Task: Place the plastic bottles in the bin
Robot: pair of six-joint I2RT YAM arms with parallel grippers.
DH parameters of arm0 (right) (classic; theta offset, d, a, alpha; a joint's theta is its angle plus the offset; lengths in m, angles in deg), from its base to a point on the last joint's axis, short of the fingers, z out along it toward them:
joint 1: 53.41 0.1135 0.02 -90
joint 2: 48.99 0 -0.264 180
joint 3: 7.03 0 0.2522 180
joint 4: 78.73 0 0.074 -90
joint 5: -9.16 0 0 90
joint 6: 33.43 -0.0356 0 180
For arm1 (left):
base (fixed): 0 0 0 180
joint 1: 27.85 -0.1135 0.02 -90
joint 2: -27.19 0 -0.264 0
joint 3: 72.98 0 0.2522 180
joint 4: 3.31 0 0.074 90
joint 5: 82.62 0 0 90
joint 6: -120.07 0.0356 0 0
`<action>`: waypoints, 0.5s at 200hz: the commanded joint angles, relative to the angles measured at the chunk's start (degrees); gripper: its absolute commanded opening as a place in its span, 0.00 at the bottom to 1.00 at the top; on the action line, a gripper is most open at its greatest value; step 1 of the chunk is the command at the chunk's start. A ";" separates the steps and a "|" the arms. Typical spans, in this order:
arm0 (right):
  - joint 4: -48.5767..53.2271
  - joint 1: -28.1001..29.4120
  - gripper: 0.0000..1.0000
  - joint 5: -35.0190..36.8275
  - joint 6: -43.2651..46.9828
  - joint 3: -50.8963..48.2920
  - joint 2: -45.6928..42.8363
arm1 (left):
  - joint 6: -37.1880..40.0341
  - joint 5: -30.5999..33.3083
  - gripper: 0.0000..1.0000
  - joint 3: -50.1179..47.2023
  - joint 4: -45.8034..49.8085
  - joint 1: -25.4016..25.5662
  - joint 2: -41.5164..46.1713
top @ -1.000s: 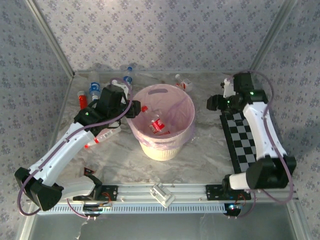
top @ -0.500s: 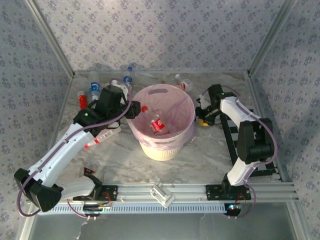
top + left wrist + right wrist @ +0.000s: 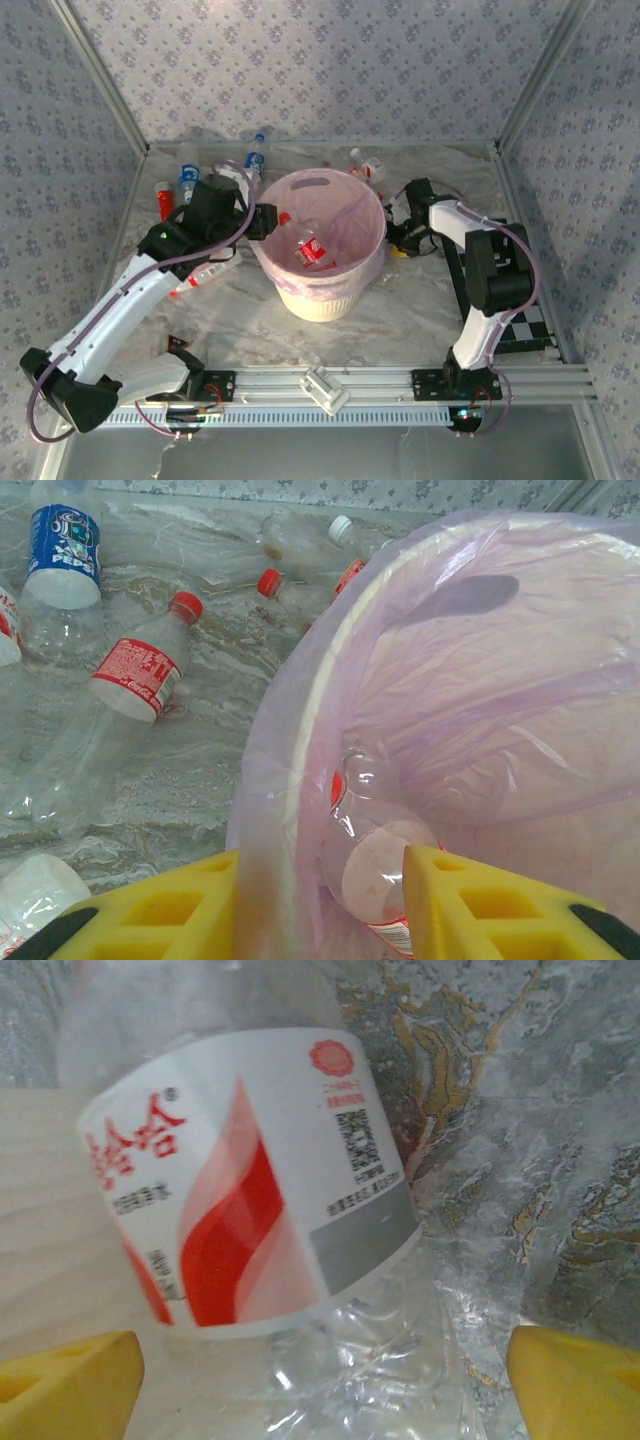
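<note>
The cream bin (image 3: pixel 352 290) with its pink bag stands mid-table, a red-label bottle (image 3: pixel 312 250) lying inside. My left gripper (image 3: pixel 268 220) (image 3: pixel 320 865) hangs at the bin's left rim (image 3: pixel 300 710), part open, with the bag-covered edge between its fingers. Right of the bin, low on the table, my right gripper (image 3: pixel 398 238) (image 3: pixel 320 1390) stands wide open. A clear bottle with a white and red label (image 3: pixel 250 1180) lies between its fingers, apart from both. More bottles lie at the back left (image 3: pixel 187 178) (image 3: pixel 135 675) (image 3: pixel 62 555).
Another bottle (image 3: pixel 368 165) lies behind the bin and one (image 3: pixel 200 275) under my left forearm. A black and white checkered mat (image 3: pixel 527 325) covers the right side of the table. Metal frame posts and patterned walls close in the back and sides.
My right arm has swung from the back right to the bin's right side, dropped low and opened its jaws around a bottle. The left gripper has barely shifted.
</note>
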 commanded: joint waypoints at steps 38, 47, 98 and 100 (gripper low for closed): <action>-4.50 0.36 0.88 0.85 -2.35 -1.55 2.65 | 0.22 -0.76 0.42 0.32 0.30 -0.38 -0.01; -4.21 0.27 0.85 1.09 -2.35 -1.51 2.34 | 0.27 -0.72 0.42 0.14 0.36 -0.39 0.13; 0.57 0.12 0.65 5.11 -1.23 -0.46 -3.87 | 0.32 -0.60 0.43 -0.25 0.50 -0.55 0.53; 1.79 0.13 0.65 5.39 -1.17 -0.38 -4.31 | 0.30 -0.59 0.43 -0.23 0.46 -0.59 0.53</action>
